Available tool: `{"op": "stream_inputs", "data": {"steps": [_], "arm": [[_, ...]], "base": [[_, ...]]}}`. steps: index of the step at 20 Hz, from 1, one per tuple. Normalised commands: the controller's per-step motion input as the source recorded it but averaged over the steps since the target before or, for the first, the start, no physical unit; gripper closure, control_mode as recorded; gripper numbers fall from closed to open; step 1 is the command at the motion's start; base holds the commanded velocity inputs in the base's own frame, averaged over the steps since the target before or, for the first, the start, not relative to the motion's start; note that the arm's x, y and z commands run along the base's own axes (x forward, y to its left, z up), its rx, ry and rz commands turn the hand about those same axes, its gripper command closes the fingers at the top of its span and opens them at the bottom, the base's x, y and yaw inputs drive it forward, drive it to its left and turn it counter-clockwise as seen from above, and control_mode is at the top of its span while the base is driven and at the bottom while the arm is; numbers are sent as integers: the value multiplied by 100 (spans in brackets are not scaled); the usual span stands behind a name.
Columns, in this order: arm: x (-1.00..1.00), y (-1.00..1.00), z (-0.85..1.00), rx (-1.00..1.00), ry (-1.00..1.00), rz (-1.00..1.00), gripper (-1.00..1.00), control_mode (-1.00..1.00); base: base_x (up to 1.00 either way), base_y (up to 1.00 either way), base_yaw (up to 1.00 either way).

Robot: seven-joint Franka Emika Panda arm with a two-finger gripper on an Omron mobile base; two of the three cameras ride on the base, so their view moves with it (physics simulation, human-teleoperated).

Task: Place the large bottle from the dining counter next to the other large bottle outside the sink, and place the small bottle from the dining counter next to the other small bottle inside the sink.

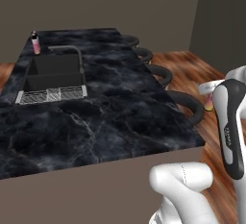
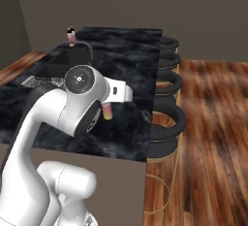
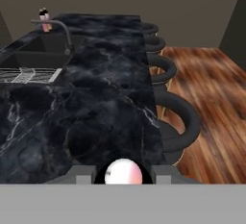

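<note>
My gripper [image 3: 123, 176] is shut on a pink bottle [image 3: 123, 171], whose round end shows between the fingertips. Whether it is the large or the small one I cannot tell. The same bottle [image 2: 107, 112] hangs below the white hand, near the right edge of the black marble dining counter [image 1: 120, 103] and above the stools. Its pink end [image 1: 209, 104] pokes out beside the arm. Far off, a pink dark-capped bottle [image 1: 35, 43] stands upright on the counter outside the sink [image 1: 53, 69], at its back left corner. That bottle [image 3: 44, 20] stands behind the curved faucet [image 3: 60, 26].
A ribbed grey drain rack [image 1: 53, 94] lies at the sink's near side. A row of round black stools [image 2: 167, 118] lines the counter's right side over the wooden floor [image 2: 213, 123]. Grey walls close the back.
</note>
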Motion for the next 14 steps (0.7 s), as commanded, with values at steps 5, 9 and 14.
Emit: {"op": "stream_inputs", "data": {"steps": [5,9,14], "arm": [[0,0,0,0,0,0,100,100],[0,0,0,0,0,0,100,100],[0,0,0,0,0,0,100,100]], "base": [[-59,0,0],[-57,1,0],[-48,18,0]]}}
